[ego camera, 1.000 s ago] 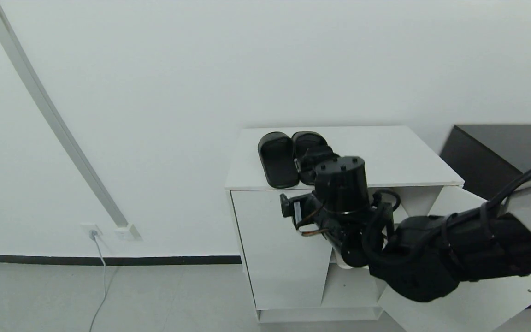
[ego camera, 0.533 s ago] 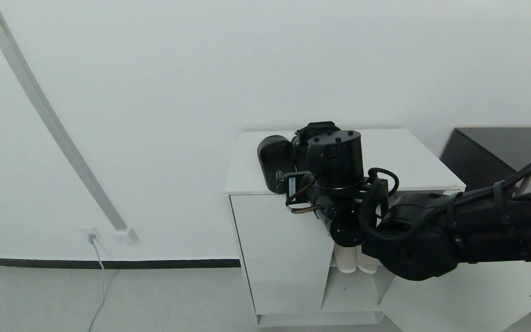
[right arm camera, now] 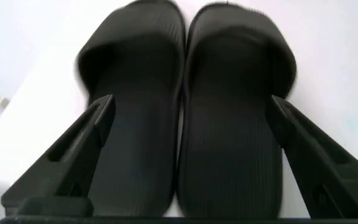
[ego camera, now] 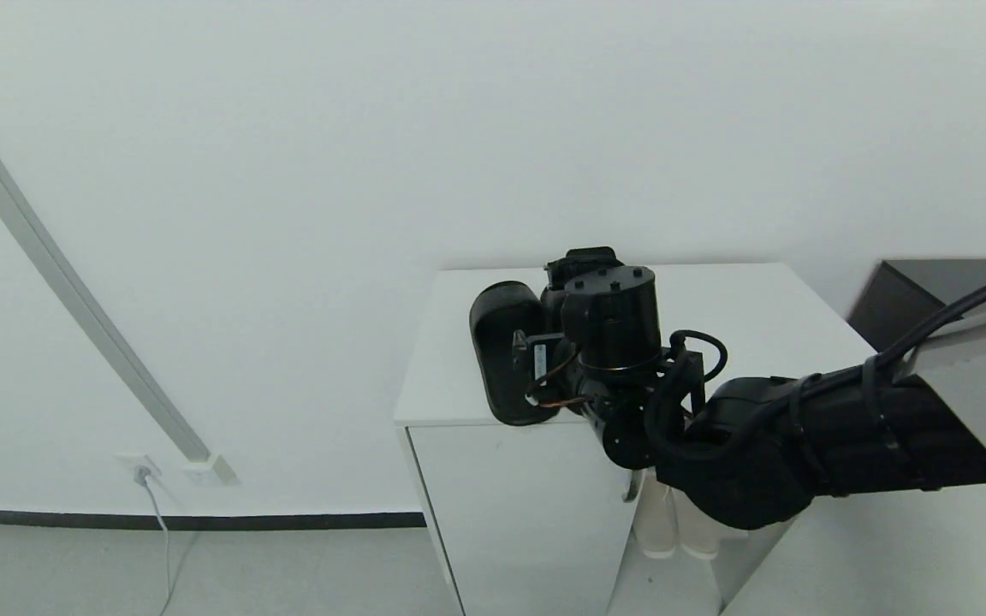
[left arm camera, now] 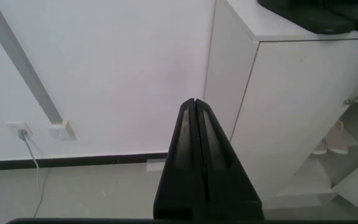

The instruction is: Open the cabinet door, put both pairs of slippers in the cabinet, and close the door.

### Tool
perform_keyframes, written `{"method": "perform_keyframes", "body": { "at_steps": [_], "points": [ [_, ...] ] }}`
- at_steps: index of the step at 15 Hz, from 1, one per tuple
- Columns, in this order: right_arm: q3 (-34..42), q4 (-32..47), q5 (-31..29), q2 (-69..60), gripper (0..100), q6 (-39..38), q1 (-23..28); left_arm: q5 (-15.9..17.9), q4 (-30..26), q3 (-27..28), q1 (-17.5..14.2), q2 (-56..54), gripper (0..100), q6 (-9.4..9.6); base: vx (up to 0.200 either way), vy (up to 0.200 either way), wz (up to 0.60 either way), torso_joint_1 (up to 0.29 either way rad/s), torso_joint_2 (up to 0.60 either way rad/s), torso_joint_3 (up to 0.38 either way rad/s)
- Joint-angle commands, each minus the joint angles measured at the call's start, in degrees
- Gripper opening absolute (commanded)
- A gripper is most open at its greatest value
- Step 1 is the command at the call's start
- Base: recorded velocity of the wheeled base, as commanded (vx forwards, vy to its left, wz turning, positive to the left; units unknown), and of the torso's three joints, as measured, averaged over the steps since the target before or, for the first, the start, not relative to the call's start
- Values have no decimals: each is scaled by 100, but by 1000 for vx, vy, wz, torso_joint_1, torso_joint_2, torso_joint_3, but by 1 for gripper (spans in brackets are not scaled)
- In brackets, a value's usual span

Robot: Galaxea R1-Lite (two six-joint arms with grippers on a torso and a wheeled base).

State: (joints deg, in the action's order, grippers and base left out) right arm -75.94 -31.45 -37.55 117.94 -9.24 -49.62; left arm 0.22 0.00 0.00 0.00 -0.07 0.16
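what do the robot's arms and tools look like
The right arm is black with bulky rounded joints, a cylindrical wrist housing and looped black cables. The right tool has two black wedge-shaped fingers; the left tool has two slim black ones.

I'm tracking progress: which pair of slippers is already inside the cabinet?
The white pair, on a shelf inside the open cabinet. The black pair lies on the cabinet's top, within the open right tool.
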Motion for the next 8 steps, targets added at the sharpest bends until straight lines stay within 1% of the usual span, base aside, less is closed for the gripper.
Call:
{"method": "perform_keyframes", "body": {
  "at_steps": [1,4,8],
  "points": [
    [44,-168,2,264,100,28,5,-4,0,0,0,7,0,-7,0,0,0,0,0,0],
    [-97,-221,55,431,100,151,84,-4,0,0,0,7,0,-7,0,0,0,0,0,0],
    [-703,-168,116,835,100,256,356,-4,0,0,9,7,0,-25,0,0,0,0,0,0]
  ]
}}
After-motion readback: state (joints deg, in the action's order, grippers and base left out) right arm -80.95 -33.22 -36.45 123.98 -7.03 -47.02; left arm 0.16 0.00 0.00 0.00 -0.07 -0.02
